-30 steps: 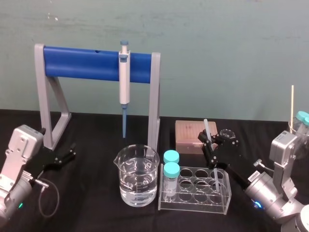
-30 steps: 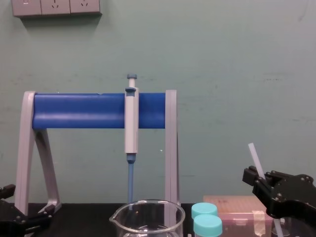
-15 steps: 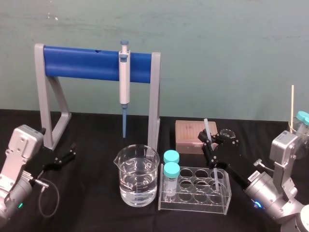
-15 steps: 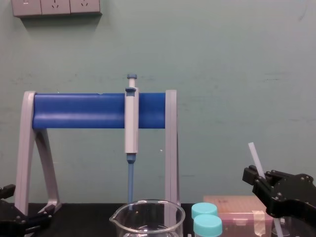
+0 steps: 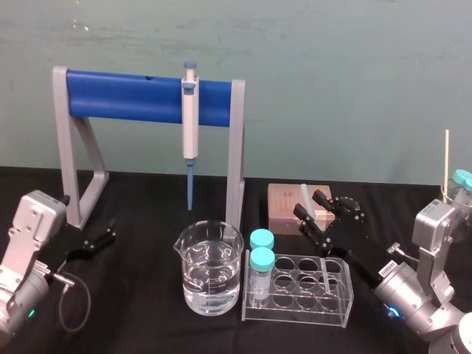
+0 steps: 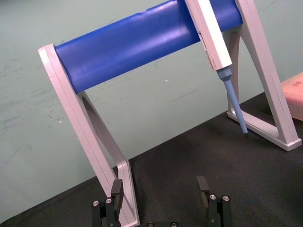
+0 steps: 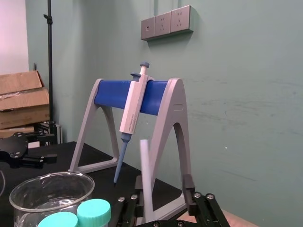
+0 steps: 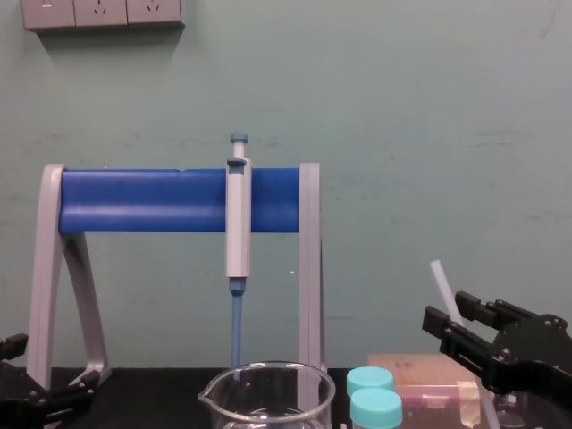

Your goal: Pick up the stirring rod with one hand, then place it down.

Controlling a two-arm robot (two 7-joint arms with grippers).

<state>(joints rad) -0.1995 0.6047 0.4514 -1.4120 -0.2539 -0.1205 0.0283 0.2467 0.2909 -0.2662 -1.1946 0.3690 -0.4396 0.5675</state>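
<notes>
The right pincer (image 5: 308, 203) has spread its fingers since half a second ago, when they were pinched on the stirring rod (image 5: 306, 196), and the rod's top now leans further toward the robot's left. The rod stands tilted with its lower end in a hole at the right end of the clear tube rack (image 5: 299, 306), its upper part rising between the open fingers and in front of the pink box (image 5: 284, 210). In the right wrist view the rod (image 7: 145, 170) sits close beside one finger and well clear of the other, though I cannot tell whether it touches. From the chest view the rod (image 8: 443, 288) slants up and left above the right pincer (image 8: 445, 308). Two blue-capped vials (image 5: 260, 258) stand at the left end of the rack, just beside the glass beaker (image 5: 210, 276) that holds water. Behind them the pipette (image 5: 190, 133) hangs on the blue-barred stand (image 5: 125, 96). The left pincer (image 5: 109, 234) rests low over the black table (image 5: 140, 295) at the robot's left, near the stand's foot, its fingers (image 6: 117, 189) spread with nothing between them
</notes>
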